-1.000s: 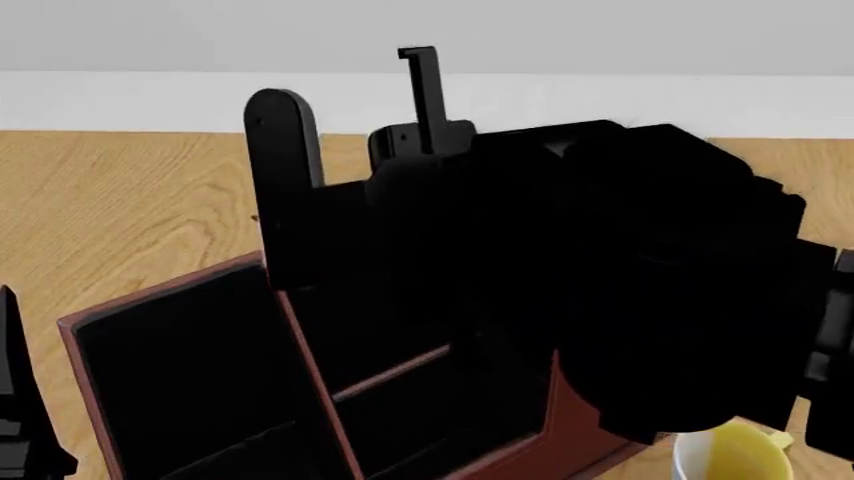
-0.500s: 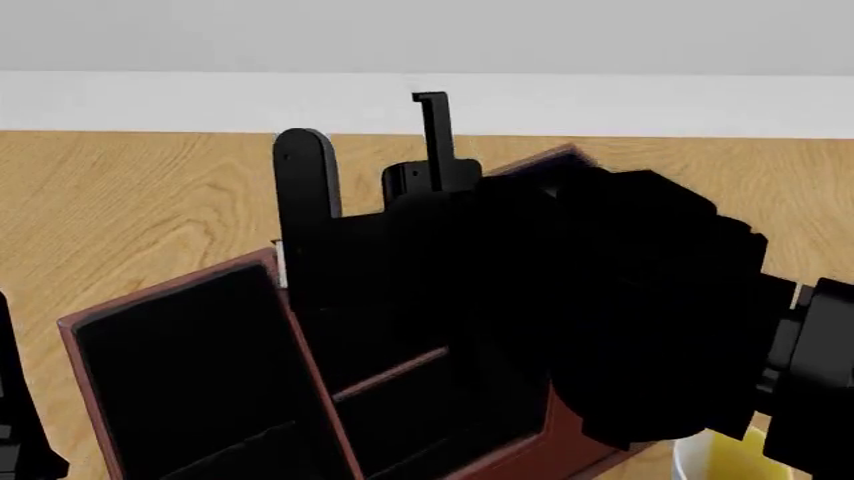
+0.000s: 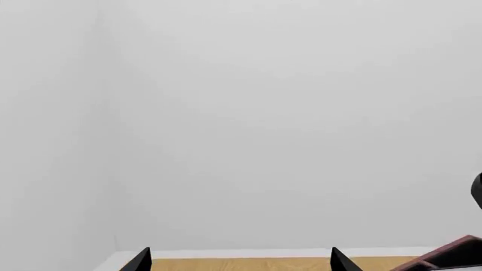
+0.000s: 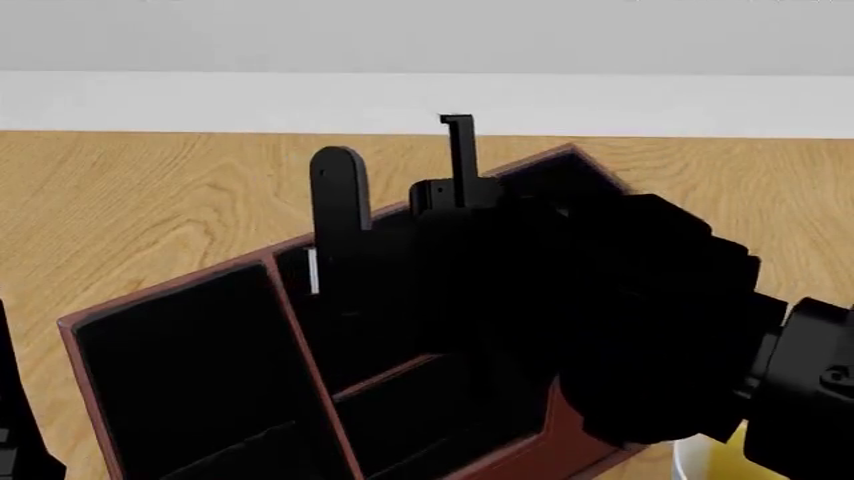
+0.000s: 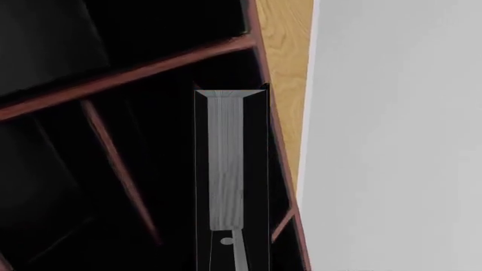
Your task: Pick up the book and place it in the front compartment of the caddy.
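Note:
The dark red-brown caddy (image 4: 160, 300) fills the lower left and middle of the head view. My right gripper (image 4: 400, 200) hangs over its middle section, fingers (image 4: 339, 190) sticking up above the arm. It is shut on the black book (image 5: 226, 164), whose grey page edges face the right wrist camera. The book reaches down inside the caddy (image 5: 280, 141), along the wall nearest the room's back wall. A pale strip of the book (image 4: 314, 270) shows beside a red partition. The arm hides which cell it is in. A crosswise divider (image 4: 387, 375) splits the middle section. My left gripper (image 3: 239, 264) is open and empty.
A white-and-yellow mug (image 4: 714, 460) stands at the caddy's right front corner, partly under my right arm. The wooden table (image 4: 120, 200) runs back to a white wall. My left arm (image 4: 14, 420) shows at the left edge.
My right arm has sunk lower and shifted right with the book, carrying it down into the caddy. The caddy's far corner has come into view behind the arm.

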{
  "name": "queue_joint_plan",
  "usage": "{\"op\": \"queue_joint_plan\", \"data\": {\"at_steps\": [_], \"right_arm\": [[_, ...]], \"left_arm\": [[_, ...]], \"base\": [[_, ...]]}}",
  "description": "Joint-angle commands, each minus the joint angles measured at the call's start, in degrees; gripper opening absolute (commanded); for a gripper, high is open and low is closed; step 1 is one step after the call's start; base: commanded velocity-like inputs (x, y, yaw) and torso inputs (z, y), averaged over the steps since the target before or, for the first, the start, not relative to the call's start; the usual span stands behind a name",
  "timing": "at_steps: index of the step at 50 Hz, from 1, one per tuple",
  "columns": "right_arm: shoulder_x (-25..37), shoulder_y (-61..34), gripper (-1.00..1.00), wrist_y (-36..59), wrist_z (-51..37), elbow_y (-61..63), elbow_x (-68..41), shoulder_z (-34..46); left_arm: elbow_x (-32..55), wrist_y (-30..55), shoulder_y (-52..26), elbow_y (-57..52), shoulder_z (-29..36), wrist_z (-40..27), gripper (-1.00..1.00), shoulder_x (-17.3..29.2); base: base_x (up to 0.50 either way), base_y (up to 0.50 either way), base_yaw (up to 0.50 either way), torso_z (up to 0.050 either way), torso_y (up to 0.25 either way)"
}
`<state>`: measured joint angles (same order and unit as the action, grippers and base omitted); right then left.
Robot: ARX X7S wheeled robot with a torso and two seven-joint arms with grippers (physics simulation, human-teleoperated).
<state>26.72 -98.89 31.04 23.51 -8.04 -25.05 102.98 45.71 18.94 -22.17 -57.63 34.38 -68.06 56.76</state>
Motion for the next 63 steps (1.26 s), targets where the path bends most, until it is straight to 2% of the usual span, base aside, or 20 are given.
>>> {"op": "queue_joint_plan", "data": {"at_steps": [1,24,25,63], "right_arm": [[-2.44,0.63,-1.00,-3.23,-0.24,-4.63,6.26,-2.44],[-7.63,4.92,-1.00,-9.77,-3.15,-17.51,8.51,-3.74],[-7.53,4.82,1.00,-9.69,-3.13,-17.25,8.61,-3.66],[-4.49,2.60,1.00,-4.83,-4.39,-9.59,8.60,-4.48]], "left_arm": [[-0.69,-1.03,0.31,-0.38,-1.48,1.12,1.00,-0.43],[-1.19,-2.65,1.43,-1.01,-1.00,-0.22,1.00,1.35],[-1.19,-2.64,1.40,-1.07,-0.93,-0.31,1.00,1.42],[-1.10,-4.21,-0.20,-1.25,1.16,-1.20,1.00,2.66]], "base": [[0.00,0.00,0.00,0.000,0.000],[0.00,0.00,0.01,0.000,0.000],[0.00,0.00,0.01,0.000,0.000],[0.00,0.00,0.00,0.000,0.000]]}}
